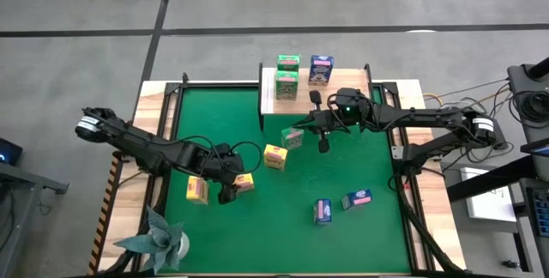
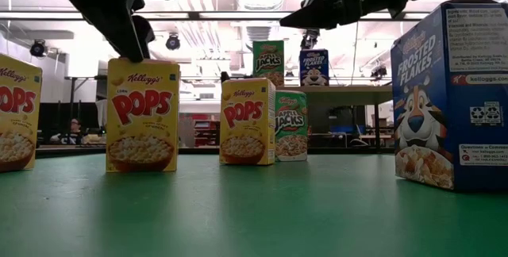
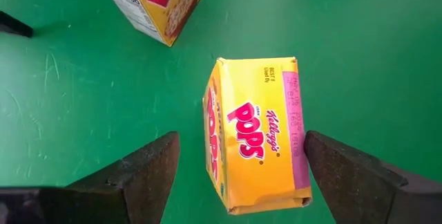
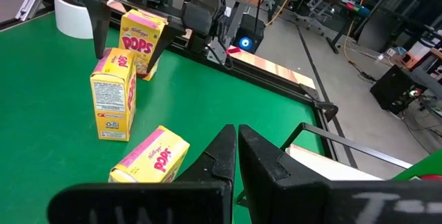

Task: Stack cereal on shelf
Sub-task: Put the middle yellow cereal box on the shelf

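Note:
My left gripper [image 3: 242,144] hangs open over an upright yellow Pops cereal box [image 3: 257,141] on the green mat [image 1: 360,162]. One finger stands on each side of the box top [image 1: 244,182], and no touch shows. A second yellow box [image 1: 197,190] stands near it and a third [image 1: 274,156] stands farther right. My right gripper [image 4: 235,144] is shut and holds nothing, raised near a green box [image 1: 292,138]. The shelf [image 1: 268,98] stands at the far edge, with green [image 1: 286,72] and blue [image 1: 320,70] boxes on it.
Two blue boxes [image 1: 322,212] [image 1: 356,199] sit on the mat near the front right. A teal paper plant [image 1: 159,239] stands at the front left corner. Black rails [image 1: 396,154] border the mat. Open mat lies between the yellow boxes and the shelf.

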Motion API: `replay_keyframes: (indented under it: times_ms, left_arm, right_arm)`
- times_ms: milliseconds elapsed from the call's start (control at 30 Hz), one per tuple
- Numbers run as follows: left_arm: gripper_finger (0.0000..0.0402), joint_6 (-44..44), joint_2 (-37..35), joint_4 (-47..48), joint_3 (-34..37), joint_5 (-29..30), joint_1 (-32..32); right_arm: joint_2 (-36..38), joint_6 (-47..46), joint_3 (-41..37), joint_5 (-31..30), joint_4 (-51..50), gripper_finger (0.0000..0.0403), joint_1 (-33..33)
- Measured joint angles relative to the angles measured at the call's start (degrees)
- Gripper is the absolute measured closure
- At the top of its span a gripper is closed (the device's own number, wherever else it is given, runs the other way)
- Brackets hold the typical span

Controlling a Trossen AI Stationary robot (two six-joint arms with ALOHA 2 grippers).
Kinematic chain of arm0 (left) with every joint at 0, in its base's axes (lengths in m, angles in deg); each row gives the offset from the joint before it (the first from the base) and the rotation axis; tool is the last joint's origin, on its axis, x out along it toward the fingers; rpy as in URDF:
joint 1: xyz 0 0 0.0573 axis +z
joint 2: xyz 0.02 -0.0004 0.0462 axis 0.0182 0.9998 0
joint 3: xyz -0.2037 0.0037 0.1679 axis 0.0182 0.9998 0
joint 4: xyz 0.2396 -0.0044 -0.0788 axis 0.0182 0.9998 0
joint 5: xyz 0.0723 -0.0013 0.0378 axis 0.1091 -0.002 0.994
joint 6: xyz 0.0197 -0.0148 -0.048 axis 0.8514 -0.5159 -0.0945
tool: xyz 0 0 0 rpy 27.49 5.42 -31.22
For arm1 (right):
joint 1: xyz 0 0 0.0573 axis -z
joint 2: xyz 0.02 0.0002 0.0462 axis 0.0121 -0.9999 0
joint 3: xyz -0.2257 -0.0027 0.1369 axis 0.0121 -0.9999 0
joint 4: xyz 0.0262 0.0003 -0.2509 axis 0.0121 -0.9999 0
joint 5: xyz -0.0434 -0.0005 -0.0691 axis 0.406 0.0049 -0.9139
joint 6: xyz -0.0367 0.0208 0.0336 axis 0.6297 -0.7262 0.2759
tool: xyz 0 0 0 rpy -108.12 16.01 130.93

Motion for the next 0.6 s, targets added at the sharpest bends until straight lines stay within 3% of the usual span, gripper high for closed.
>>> replay_keyframes:
  times_ms: [233,600]
  left_arm:
    - [0.0104,0.92,-0.16,1.49,-1.28,-2.57,-0.02]
    - [0.0104,1.03,0.22,0.87,-1.35,0.36,-0.15]
  right_arm:
    - [0.00,-1.22,0.11,-0.59,0.79,0.0394,0.00]
    - [0.00,-2.05,0.28,-0.60,0.32,0.0394,0.00]
